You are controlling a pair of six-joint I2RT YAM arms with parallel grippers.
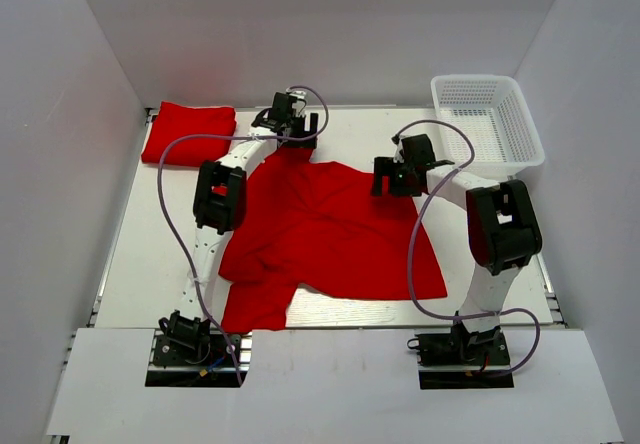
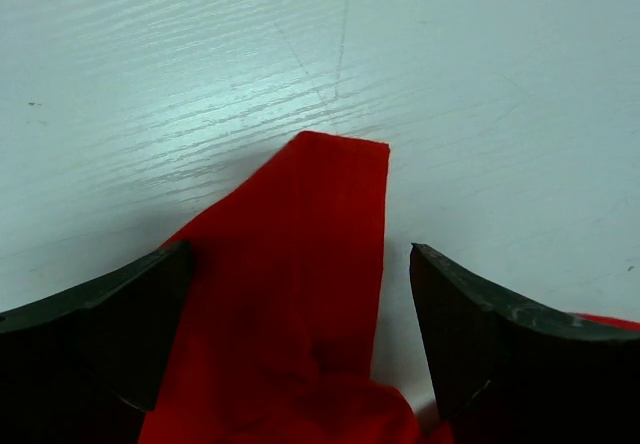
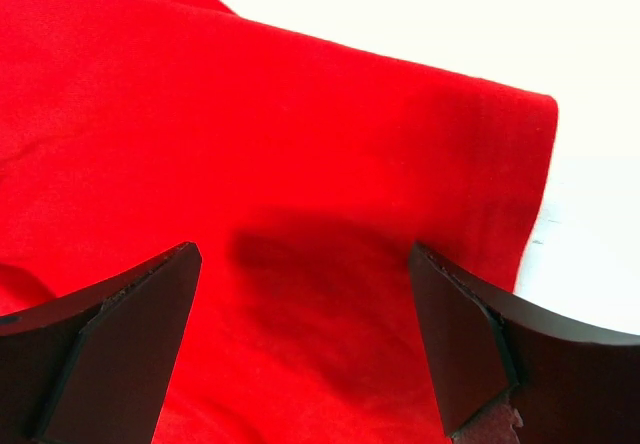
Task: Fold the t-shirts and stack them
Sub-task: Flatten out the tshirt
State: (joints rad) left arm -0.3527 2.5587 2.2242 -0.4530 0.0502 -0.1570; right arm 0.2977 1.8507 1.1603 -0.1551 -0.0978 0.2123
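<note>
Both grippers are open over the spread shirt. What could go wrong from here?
1. The left gripper straddles only a narrow tip of the shirt, so a grip there may slip off.
2. The right gripper sits over flat cloth inside the edge, so it may pinch up a bunch and skew the fold.

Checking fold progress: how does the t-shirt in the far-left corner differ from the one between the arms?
The corner t-shirt is folded compact; the middle t-shirt lies spread open. The corner t-shirt covers far less table than the middle t-shirt. Both are bright red.
</note>
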